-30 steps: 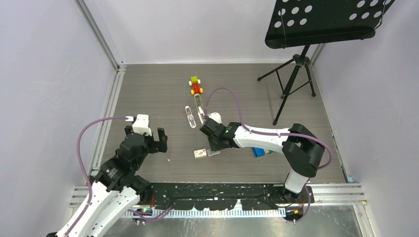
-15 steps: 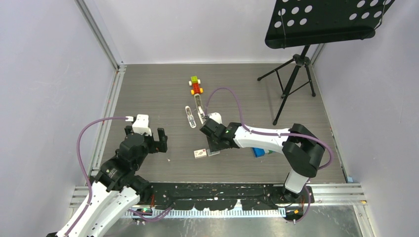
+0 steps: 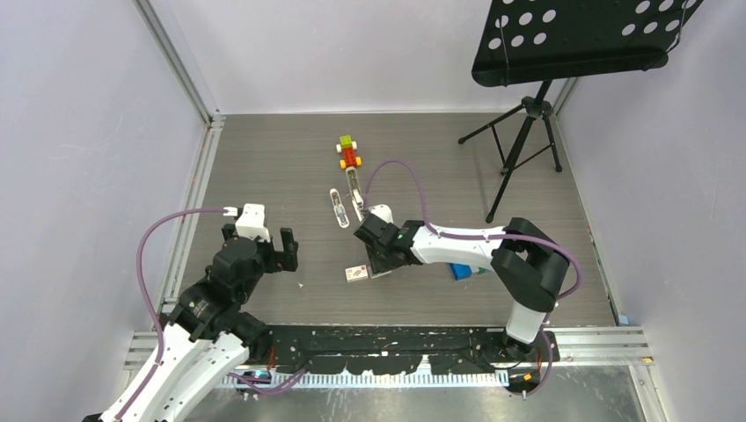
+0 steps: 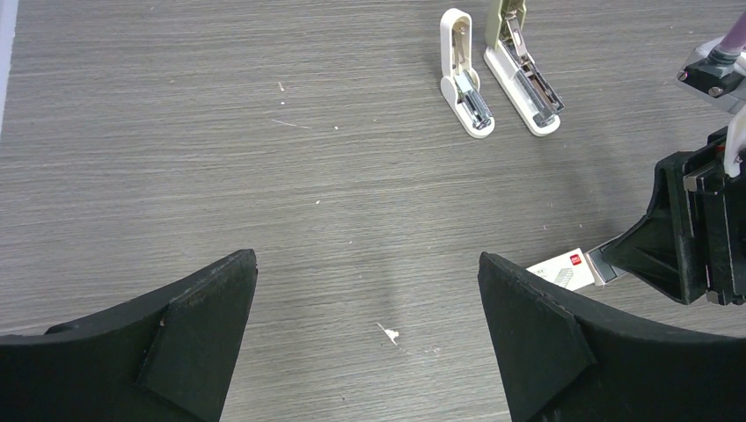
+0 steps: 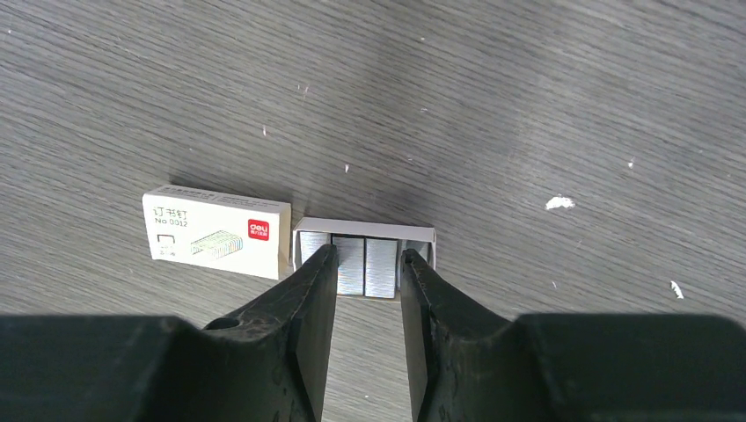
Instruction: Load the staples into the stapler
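1. The grey wood-grain table (image 3: 264, 158) carries everything.
2. A black music stand (image 3: 581, 40) stands at the table's 2 o'clock corner.
3. The left gripper (image 4: 367, 268) hovers at about 8 o'clock on the table, jaws spread wide, nothing between them.
4. The right gripper (image 5: 368, 261) is low near the table's middle. Its jaws are partly spread, their tips over a small white tray (image 5: 365, 230). Whether the tips touch what lies in it I cannot tell.
5. A blue box (image 3: 462, 270) lies at 3 o'clock of the right gripper, partly hidden under that arm.
6. A toy (image 3: 349, 152) of green, red and yellow blocks sits at 12 o'clock, far up the table.
7. The stapler (image 4: 521, 83) lies flat just at 6 o'clock of the toy and 12 o'clock of the right gripper, its metal channel showing.
8. A shorter white object (image 4: 464, 79) lies just at the stapler's 9 o'clock, apart from it.
9. The carton (image 5: 215, 230), white with a red mark, lies touching the tray's 9 o'clock end.
10. The staples (image 5: 380, 271), silvery strips, lie side by side in the tray, between the right gripper's fingers.
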`<state>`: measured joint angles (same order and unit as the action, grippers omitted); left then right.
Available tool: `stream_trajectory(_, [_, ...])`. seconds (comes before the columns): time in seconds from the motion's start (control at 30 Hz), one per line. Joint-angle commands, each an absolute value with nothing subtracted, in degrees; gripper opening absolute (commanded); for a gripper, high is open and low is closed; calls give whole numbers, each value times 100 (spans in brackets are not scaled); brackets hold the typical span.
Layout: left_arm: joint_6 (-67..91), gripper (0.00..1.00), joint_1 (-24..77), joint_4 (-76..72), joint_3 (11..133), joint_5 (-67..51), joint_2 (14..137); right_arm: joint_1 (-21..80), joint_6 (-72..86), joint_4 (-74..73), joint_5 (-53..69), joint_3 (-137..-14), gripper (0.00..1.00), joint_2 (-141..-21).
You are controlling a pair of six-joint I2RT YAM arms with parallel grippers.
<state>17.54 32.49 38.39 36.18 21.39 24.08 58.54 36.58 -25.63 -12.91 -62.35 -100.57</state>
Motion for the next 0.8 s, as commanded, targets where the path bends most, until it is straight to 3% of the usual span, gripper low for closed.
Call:
stream_trajectory(0.0, [1696,100,3208,3594,3606,2105,2343,5889,3744,-2412,-1251,-6214,38,-10172])
stream_trajectory(0.37, [1696,100,3208,3590,3609,2101,2339,5889,3730,-2392,-1180,-6229,37,-10220])
stream_trajectory(0.77, [1696,100,3199,3594,3600,2092,2327,5889,3455,-2552,-1384,-6450,21,-9920])
